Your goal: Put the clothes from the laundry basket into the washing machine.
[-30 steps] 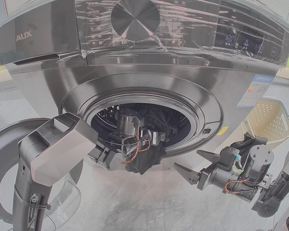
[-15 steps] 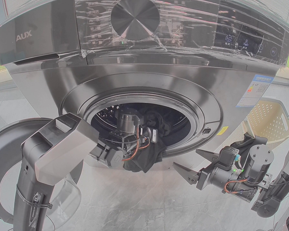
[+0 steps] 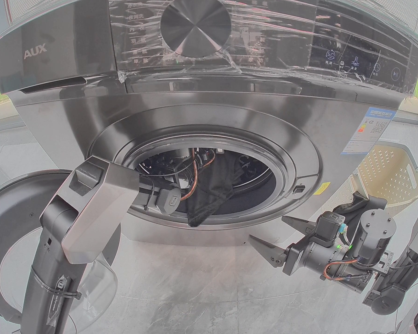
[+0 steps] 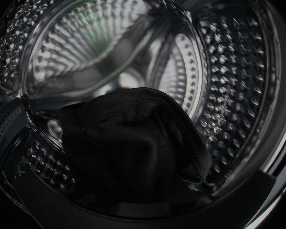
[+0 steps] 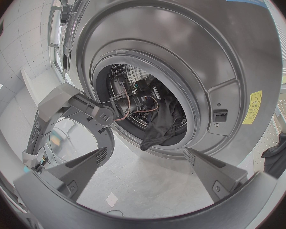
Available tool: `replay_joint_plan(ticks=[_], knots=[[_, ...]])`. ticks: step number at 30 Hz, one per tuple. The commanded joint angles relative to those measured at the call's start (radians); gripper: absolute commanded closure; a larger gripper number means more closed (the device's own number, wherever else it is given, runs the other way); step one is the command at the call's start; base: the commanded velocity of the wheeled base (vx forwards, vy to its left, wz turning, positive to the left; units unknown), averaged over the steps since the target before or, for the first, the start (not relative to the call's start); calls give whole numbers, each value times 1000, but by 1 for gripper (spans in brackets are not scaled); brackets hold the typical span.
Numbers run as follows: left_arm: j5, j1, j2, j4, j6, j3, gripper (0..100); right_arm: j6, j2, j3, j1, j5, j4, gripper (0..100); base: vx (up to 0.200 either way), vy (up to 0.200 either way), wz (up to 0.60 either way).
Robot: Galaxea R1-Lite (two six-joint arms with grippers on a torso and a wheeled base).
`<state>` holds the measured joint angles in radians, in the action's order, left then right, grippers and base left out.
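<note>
Nearest us, the right claw (image 3: 268, 228) hangs wide and empty above the floor (image 3: 209, 284), in front of the washer (image 3: 218, 112) and apart from its mouth. Past it, to the right, a second cloth (image 3: 357, 205) lies at the edge of the basket (image 3: 390, 172), which stands beside the washer. We judge this the next piece, and a careless reach there could shove the basket or take only a corner of fabric. To the left the door (image 3: 14, 219) stands open. At the mouth the black cloth (image 3: 209, 195) is only partly in: its bulk sits inside the drum (image 4: 238, 80), but a tail drapes over the rim (image 3: 246, 220) and points at the floor. Deeper in, the left claw (image 3: 200, 156) sits at the top of that cloth. The fabric covers it, but it is clamped, not slack. The main risk, as we see it, lies here: if the cloth is let go this close to the mouth, the hanging tail may drag it out onto the floor, or lie over the rim and foul the door. A retreat could also catch fabric on the cable (image 3: 193, 182) and pull the cloth out.
</note>
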<state>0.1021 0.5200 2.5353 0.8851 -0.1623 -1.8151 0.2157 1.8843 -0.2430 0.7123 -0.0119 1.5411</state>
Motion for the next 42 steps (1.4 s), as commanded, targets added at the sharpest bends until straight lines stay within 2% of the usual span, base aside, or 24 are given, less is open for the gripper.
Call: replay_joint_plan(ticks=[1,6,7,11,12,13,14,18,21,27,28,36,40,42], knots=[[22,-6,60,15,-8,-90,100,1,1,-1,1,0,1,0,0,0,0],[25,-3,51,9,-16,-53,100,1,1,-1,1,0,1,0,0,0,0],[25,-2,43,8,-17,-27,0,1,1,1,1,0,1,0,0,0,0],[19,8,-4,-12,-22,73,0,1,1,1,1,1,1,0,0,0,0],[10,11,-33,-49,-22,138,0,1,3,1,1,0,1,0,0,0,0],[10,11,-33,-49,-22,138,0,1,3,1,1,0,1,0,0,0,0],[-7,18,-67,-112,-17,221,0,1,3,1,1,0,1,0,0,0,0],[-28,23,-67,-127,-13,277,0,1,4,1,1,1,1,0,0,0,0],[-36,23,-56,-129,1,289,0,1,4,1,1,1,1,0,0,0,0],[-38,23,-58,-161,17,349,0,1,4,1,1,1,1,0,0,0,0],[-41,25,-56,-160,24,353,100,1,4,1,2,1,1,0,0,0,0],[-53,26,-47,-160,23,300,100,1,3,1,6,1,1,0,0,0,0],[-33,15,-30,-149,17,207,100,1,4,-1,6,1,1,0,0,0,0],[-9,6,-27,-129,-2,166,100,1,4,-1,6,1,1,0,0,0,0]])
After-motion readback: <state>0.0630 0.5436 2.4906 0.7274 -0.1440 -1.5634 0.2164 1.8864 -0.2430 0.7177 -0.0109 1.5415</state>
